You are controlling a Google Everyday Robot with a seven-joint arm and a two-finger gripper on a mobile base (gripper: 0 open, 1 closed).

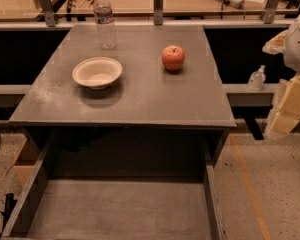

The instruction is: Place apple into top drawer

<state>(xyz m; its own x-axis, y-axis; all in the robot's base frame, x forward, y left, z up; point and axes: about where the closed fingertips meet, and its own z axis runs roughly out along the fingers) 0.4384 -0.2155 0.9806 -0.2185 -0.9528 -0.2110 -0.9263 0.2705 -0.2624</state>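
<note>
While apple (173,58) sits on table (140,101), right of bowl (97,72) | gripper (286,111) hangs off table's right side, open | apple lies to its left, farther back | drawer (120,209) open below front edge

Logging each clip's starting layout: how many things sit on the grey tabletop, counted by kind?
Water bottle: 1
Bowl: 1
Apple: 1
Total: 3
The gripper is off to the right of the table, holding none of them. The top drawer is open below.
</note>
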